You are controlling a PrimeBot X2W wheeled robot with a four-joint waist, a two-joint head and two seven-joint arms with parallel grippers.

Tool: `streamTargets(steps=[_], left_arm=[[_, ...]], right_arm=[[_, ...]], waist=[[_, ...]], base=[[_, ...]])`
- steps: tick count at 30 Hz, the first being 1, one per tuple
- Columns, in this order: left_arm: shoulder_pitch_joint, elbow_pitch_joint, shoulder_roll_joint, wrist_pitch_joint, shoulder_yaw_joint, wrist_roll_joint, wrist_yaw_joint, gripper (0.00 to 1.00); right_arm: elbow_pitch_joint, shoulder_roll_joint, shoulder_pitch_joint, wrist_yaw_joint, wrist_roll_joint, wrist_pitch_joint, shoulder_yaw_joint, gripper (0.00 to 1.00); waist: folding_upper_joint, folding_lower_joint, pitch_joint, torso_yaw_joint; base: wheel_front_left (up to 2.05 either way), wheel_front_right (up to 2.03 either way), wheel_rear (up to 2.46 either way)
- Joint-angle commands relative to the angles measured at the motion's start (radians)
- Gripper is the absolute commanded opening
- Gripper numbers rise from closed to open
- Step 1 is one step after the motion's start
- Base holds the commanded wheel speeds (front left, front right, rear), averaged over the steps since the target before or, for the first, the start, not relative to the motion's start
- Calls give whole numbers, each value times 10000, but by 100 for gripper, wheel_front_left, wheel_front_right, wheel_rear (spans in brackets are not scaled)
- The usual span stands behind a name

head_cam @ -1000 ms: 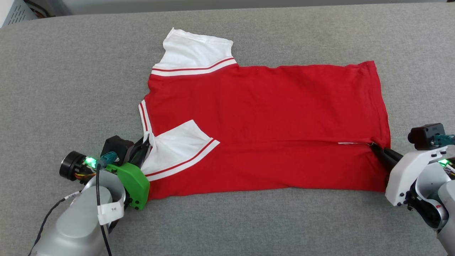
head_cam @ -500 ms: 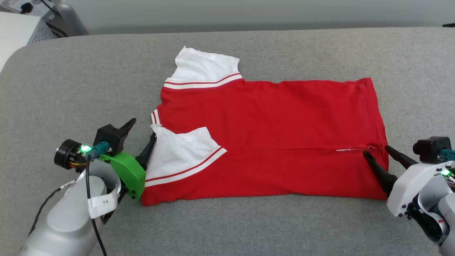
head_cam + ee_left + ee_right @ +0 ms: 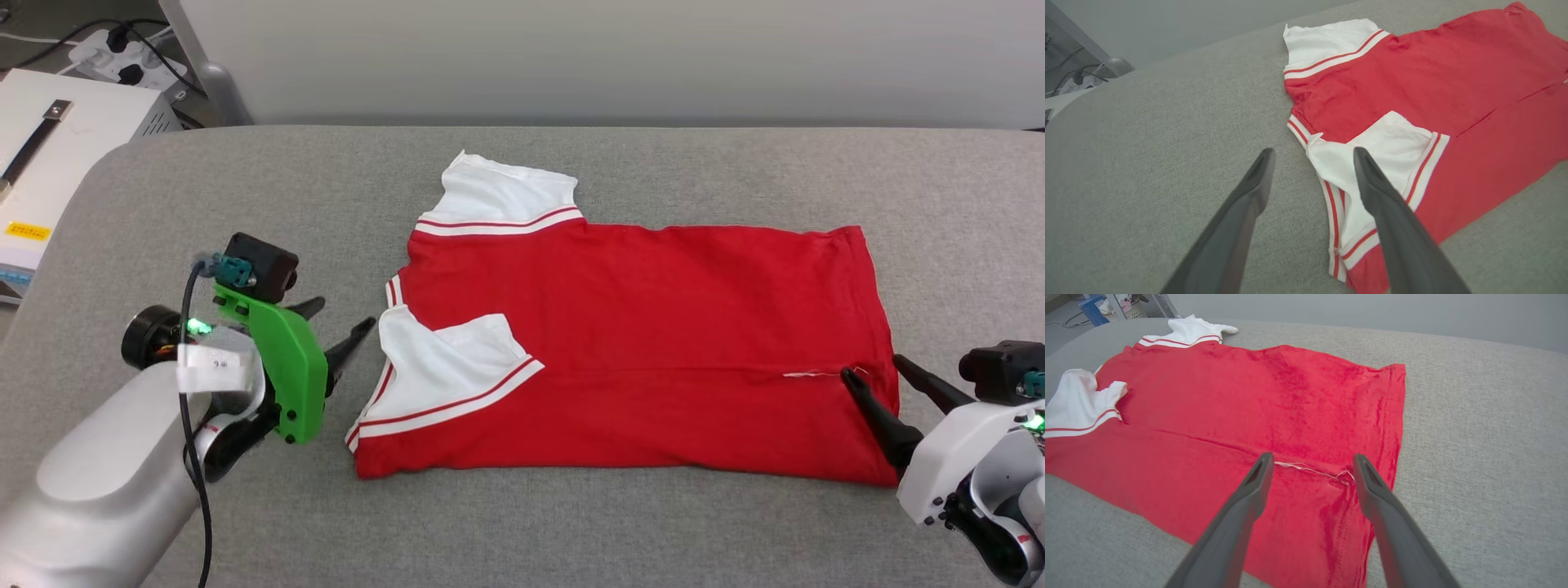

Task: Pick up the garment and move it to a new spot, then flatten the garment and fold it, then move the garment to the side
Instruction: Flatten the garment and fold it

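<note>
Garment (image 3: 653,310) lies flat on the grey padded surface (image 3: 245,204), collar end toward the robot's left and hem toward its right, with its near long side doubled over onto the red body. At that near side, both claws hold nothing. The left gripper (image 3: 347,314), under a green bracket (image 3: 282,359), has its two dark fingers spread apart and pointing at the shoulder end. In the head view its tips sit just beside the cloth; in the left wrist view the left gripper (image 3: 1314,151) has one finger over bare grey fabric and the other crossing in front of the folded sleeve (image 3: 1392,143), and that finger does not touch it. The right gripper (image 3: 872,365) is likewise wide apart at the hem corner, one finger above red cloth and the other just past the hem over the grey surface. In the right wrist view the right gripper (image 3: 1313,455) frames a loose white thread (image 3: 1310,469) running along the edge of the folded flap. Farther in, the folded sleeve (image 3: 445,359) rests white on the red, its striped trim angled across. Beyond it the other sleeve (image 3: 506,192) sticks out from the garment's far edge. Past the padded surface stand a white box (image 3: 49,147), a power strip (image 3: 122,57) and a pale wall (image 3: 612,57).
</note>
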Motion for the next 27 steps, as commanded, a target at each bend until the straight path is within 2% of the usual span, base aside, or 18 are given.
streamTargets(steps=[1,7,11,18,27], left_arm=[[-217,-49,129,513,-131,-355,-26,100],[-219,4,365,2860,-644,-2007,-26,100],[-119,180,296,3549,-839,-2641,-26,100],[-144,843,-23,4037,-1376,-2652,-26,100],[-89,2141,-667,3976,-1825,-2706,-27,100]], right_arm=[[-80,51,142,-7,-94,68,-78,100],[-372,202,351,-7,-155,472,-268,100],[-501,247,452,-7,-165,645,-365,100],[-672,358,433,-7,-197,868,-448,100],[-729,530,98,-7,-281,978,-356,100]], waist=[[0,0,-62,26],[0,0,-140,-73],[0,0,-111,-143],[0,0,140,-264],[0,0,582,-514]], base=[[0,0,0],[0,0,0],[0,0,0],[0,0,0],[0,0,0]])
